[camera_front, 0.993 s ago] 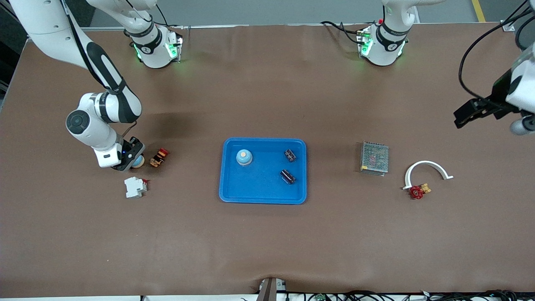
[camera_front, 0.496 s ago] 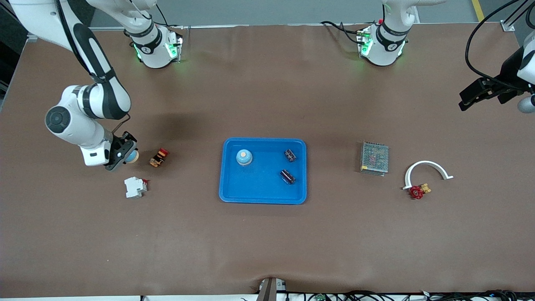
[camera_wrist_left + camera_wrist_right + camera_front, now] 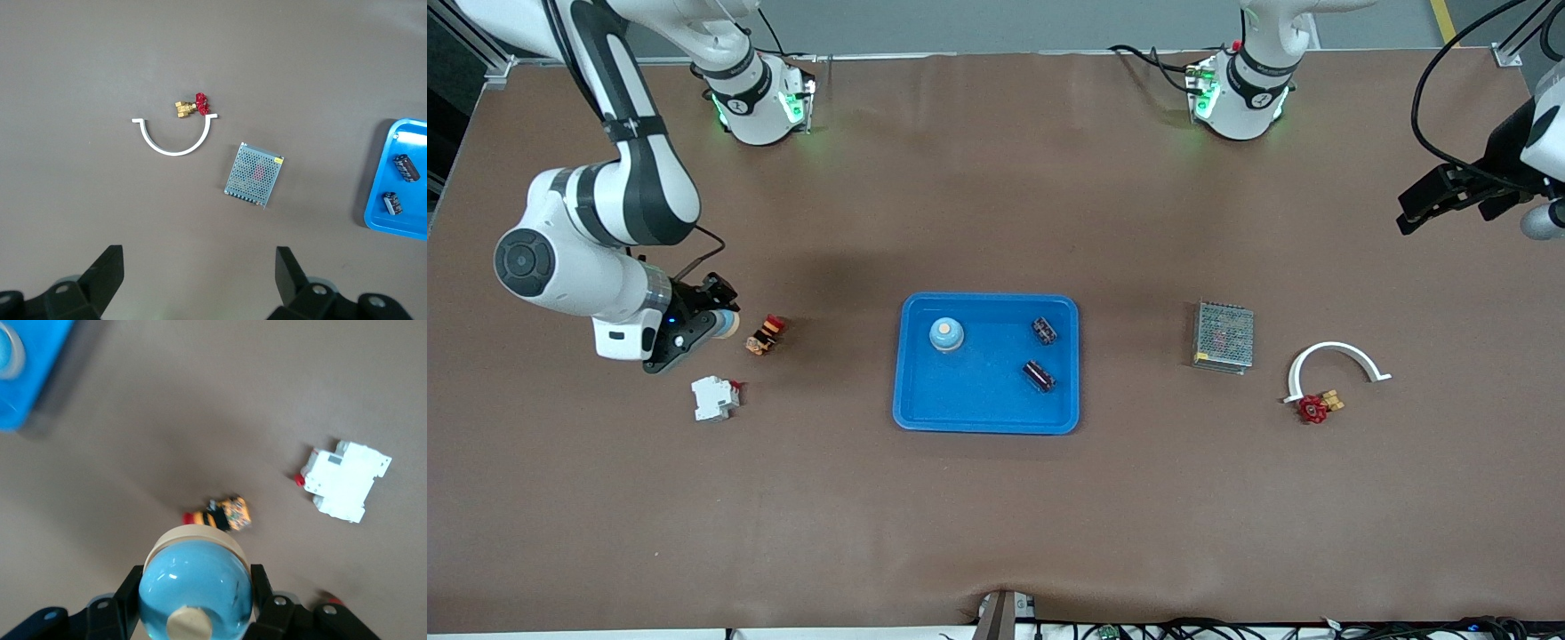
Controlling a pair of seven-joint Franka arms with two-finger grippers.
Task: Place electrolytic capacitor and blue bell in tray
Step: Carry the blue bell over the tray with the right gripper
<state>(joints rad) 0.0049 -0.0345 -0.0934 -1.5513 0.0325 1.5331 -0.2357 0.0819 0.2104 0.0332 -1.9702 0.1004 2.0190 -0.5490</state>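
Right gripper clamps a light-blue domed bell above the brown table — near a small orange-and-red part. Left gripper waits, jaws spread wide — over the table's left-arm end, holding nothing.

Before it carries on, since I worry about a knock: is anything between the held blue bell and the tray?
The small red-and-yellow part lies on the table between the right gripper's bell and the tray. Carried high, the bell probably clears it.
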